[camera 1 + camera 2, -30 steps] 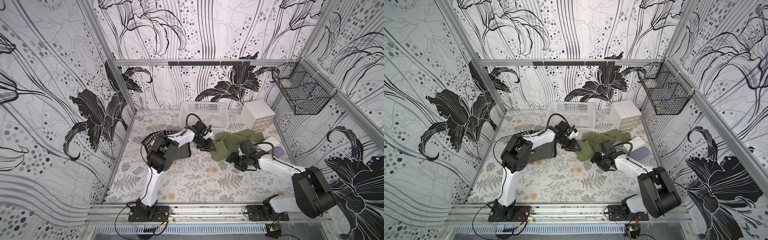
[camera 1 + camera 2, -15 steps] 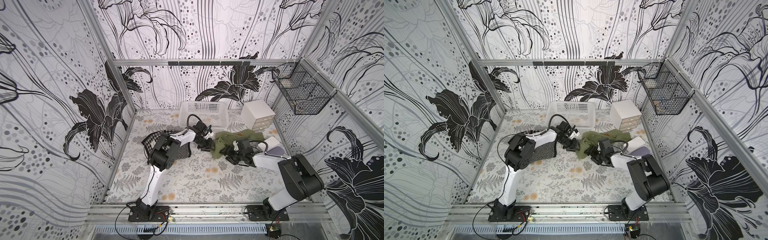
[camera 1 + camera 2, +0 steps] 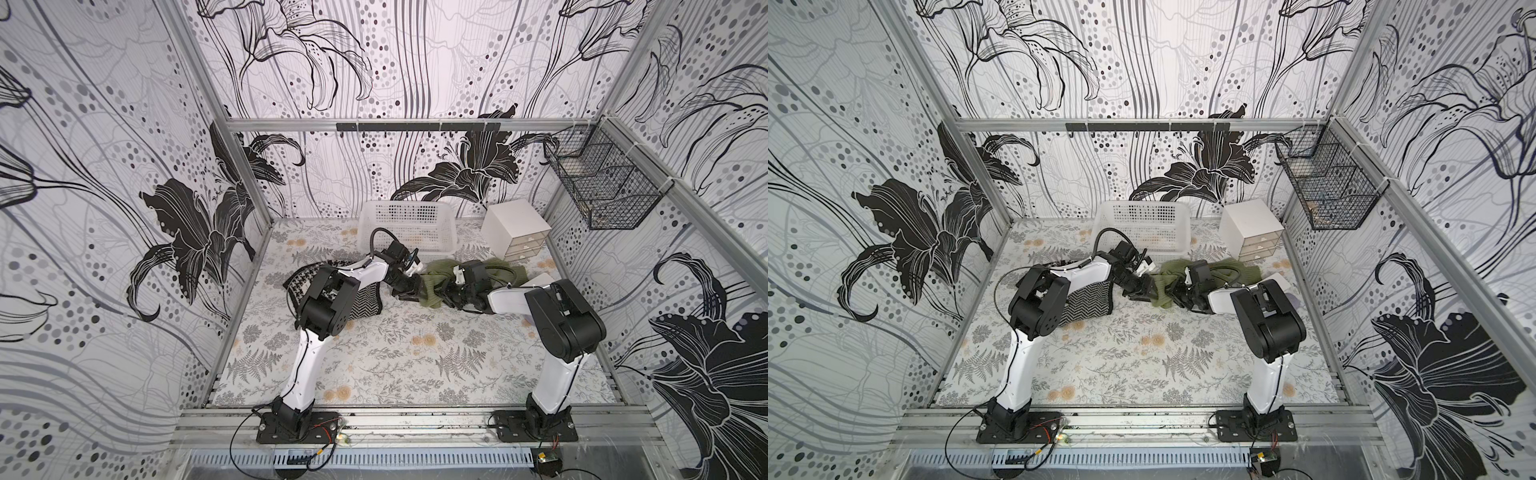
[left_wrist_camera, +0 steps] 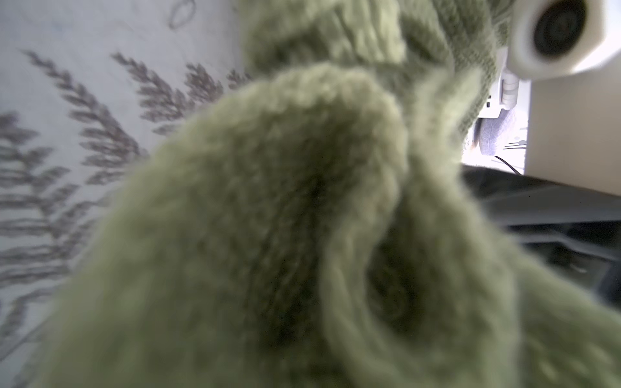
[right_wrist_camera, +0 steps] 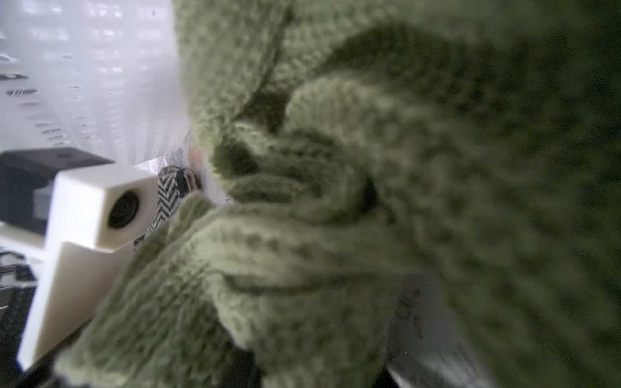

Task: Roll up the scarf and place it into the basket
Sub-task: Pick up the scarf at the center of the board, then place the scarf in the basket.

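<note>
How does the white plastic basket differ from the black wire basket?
The white plastic basket stands on the table at the back; the black wire basket hangs from a side rail. The white basket's walls are perforated plastic; the black basket's are thin wire mesh. Both are rectangular and open-topped.

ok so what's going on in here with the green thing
A two-armed robot is working on a green knitted scarf, which lies bunched on the floral table just in front of the white basket. The left hand and right hand meet at the same end of the scarf. Wool fills both wrist views, so I can't tell whether either hand is gripping. The scarf isn't neatly rolled yet, and none of it is in the basket.
</note>
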You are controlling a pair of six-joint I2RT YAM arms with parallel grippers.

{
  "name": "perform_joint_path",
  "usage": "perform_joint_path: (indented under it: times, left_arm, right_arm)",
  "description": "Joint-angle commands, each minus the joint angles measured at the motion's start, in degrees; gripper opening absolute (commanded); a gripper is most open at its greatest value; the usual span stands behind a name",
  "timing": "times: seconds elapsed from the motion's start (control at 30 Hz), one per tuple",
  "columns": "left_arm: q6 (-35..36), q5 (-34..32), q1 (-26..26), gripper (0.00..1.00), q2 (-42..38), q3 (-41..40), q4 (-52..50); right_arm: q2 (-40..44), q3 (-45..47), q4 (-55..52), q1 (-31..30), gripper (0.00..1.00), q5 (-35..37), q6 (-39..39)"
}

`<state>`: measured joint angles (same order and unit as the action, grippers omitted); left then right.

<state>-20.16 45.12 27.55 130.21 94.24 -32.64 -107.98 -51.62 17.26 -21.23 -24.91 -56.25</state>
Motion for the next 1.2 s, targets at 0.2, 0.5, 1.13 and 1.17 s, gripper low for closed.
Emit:
perform_joint_path:
  times: [0.2, 0.5, 1.13, 1.17]
  left_arm:
    - [-3.17, 2.49, 0.06, 0.47, -3.46, -5.05, 4.18]
    - [-7.41, -3.26, -4.72, 0.63, -23.2, -15.81, 4.25]
    - [-11.21, -6.72, -16.79, 0.99, -40.51, -26.46, 3.75]
    - [-11.13, -6.8, -17.0, 0.99, -40.74, -26.64, 3.57]
  right_arm:
    - [1.82, -2.07, -7.35, -1.33, 0.0, -3.49, 4.8]
    - [14.5, -7.71, -18.46, -3.55, 0.0, -5.52, 5.63]
    - [-31.02, -84.02, -49.65, 2.16, 0.0, -1.76, 12.22]
    - [-34.85, -88.78, -50.6, 2.34, 0.0, -2.04, 10.87]
